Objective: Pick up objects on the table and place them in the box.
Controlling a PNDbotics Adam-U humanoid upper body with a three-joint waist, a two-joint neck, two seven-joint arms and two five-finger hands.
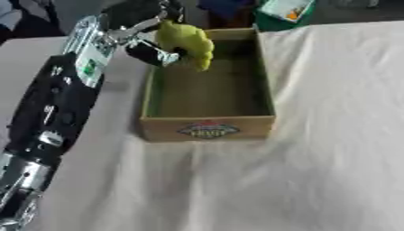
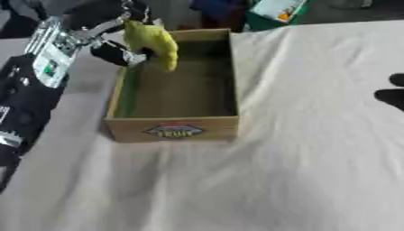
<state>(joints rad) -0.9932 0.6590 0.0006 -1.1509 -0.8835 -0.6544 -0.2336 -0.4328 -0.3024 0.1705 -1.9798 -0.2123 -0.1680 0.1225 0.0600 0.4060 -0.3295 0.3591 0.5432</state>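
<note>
A yellow-green, banana-like object (image 1: 188,43) hangs over the far left corner of the wooden box (image 1: 236,121), just above its rim. My left hand (image 1: 150,50) is shut on it from the left, with the arm reaching in from the lower left. The box stands upright with a label on its front wall, and I see nothing inside it. In the right eye view my right hand (image 2: 393,94) shows only as a dark shape at the right edge, over the cloth.
A pale cloth (image 1: 315,171) covers the table around the box. A green and white thing (image 1: 286,11) and a blue thing (image 1: 225,8) sit beyond the table's far edge, behind the box.
</note>
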